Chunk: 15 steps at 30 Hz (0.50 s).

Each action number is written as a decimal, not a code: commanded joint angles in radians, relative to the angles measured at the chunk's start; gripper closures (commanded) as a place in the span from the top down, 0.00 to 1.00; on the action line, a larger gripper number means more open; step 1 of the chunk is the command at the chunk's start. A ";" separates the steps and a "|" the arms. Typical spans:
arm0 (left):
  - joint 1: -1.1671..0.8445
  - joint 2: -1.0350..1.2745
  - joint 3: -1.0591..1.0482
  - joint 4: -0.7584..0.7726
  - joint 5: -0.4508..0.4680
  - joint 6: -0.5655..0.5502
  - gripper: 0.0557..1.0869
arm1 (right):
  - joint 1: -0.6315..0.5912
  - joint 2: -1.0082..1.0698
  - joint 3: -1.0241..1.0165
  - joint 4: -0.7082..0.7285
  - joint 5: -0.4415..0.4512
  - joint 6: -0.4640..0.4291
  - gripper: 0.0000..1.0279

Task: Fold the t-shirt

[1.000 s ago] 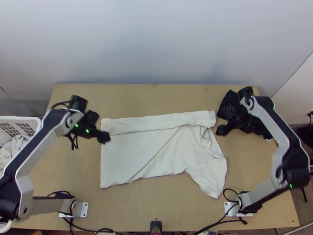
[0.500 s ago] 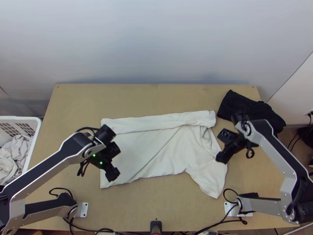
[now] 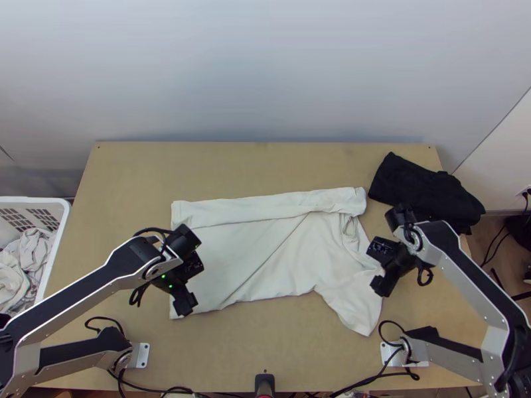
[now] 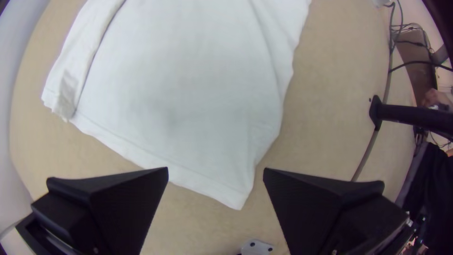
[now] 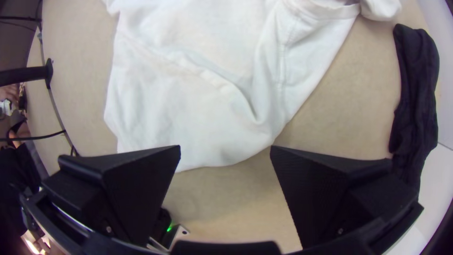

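Began at the near side of the desk point(image 3: 265, 345). Located the left pincer point(image 3: 184, 305) at the near left corner point(image 4: 236, 196) of the t-shirt point(image 3: 259, 259), with fingers wide apart and nothing gripped. Located the right pincer point(image 3: 382, 286) at the cloth's right edge, beside an apparent sleeve point(image 3: 358, 310) jutting toward the near side; found it likewise open and unloaded. Judged both as placed to pinch opposite ends of the near side and carry it evenly toward the far strip. Rated the sleeve liable to trail or crease. Could not tell fingertip height above the cloth.

Found the t-shirt spread mid-desk. Read its whole outline and a long diagonal crease from overhead; picked out hem stitching from the left wrist view, and a raised pucker point(image 5: 217, 80) and stitched seam point(image 5: 282, 61) from the right.

Farther off, noted the long far strip point(image 3: 265, 207) doubled over the body, presumably to narrow the garment; made out its rumpled end in the left wrist view. Recorded a white basket point(image 3: 58, 242) of pale cloth at far left and a black cloth point(image 3: 425, 189) at far right, presumably set aside for working room.
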 commanded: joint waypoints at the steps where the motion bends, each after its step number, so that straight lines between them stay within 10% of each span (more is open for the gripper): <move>1: -0.002 -0.030 -0.057 0.019 -0.029 0.010 0.95 | 0.014 -0.055 -0.047 0.009 0.055 -0.013 0.86; 15: 0.004 -0.032 -0.103 0.086 -0.073 0.007 0.94 | 0.023 -0.020 -0.151 0.147 0.064 0.006 0.57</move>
